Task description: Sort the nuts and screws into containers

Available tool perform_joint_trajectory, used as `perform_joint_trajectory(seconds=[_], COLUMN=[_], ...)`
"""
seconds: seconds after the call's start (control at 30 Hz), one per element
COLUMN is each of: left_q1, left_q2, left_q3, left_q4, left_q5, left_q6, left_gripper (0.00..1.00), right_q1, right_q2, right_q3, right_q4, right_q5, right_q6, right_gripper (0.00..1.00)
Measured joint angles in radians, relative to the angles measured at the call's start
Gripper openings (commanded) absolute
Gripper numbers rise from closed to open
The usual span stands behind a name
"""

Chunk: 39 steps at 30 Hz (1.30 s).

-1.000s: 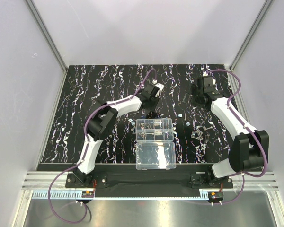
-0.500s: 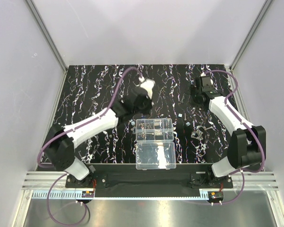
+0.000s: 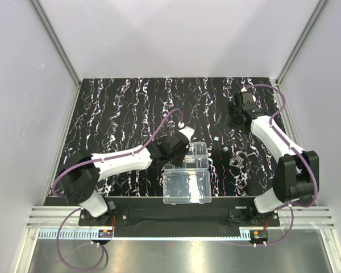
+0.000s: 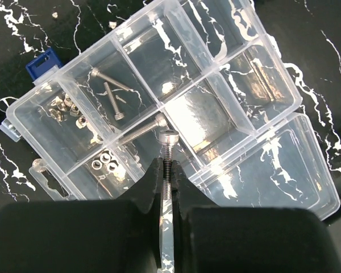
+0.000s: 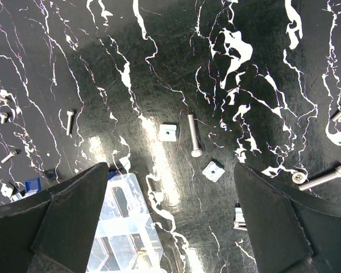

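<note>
Now, left end effector (image 4: 166, 175) clamping screw (image 4: 168, 149), over containers (image 4: 218, 69)

Plain white walls (image 3: 170, 34) enclose a black streaked mat (image 3: 113, 114).

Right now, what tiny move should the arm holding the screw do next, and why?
Probably open the left tool to drop its screw: it hangs over a box cell already holding a similar long screw.
</note>
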Motion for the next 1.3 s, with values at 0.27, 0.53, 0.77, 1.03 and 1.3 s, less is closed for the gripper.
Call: perform_joint_trajectory(seconds=[0.27,0.53,0.77,1.03,1.3], left_q1=[0.0,0.001,0.067,0.38,0.41], left_q2=[0.027,0.031,-0.064,-0.288,-0.131], left_q3=[-0.016,-0.016,-0.002,-0.044,-0.039], left_q4=[0.016,0.012,-0.037,0.001,0.015], left_q5=[-0.002,-0.022,-0.031,-0.029,-0.024], left_q6=[-0.007,0.008,-0.019,-0.087,-0.01], left_gripper=[0.16,0.69,0.77,0.77,0.64], right_q1=[0.0,0.0,0.002,0.095,0.192], right_q2=[0.0,0.0,0.005,0.132,0.309], right_q3=[0.0,0.0,0.0,0.095,0.239], right_q4=[0.0,0.021,0.043,0.07,0.066], right_q5=[-0.002,-0.055,-0.103,-0.127,-0.121], right_q6=[0.0,-0.001,-0.005,-0.007,-0.014], right_gripper=[1.0,1.0,1.0,0.89,0.79])
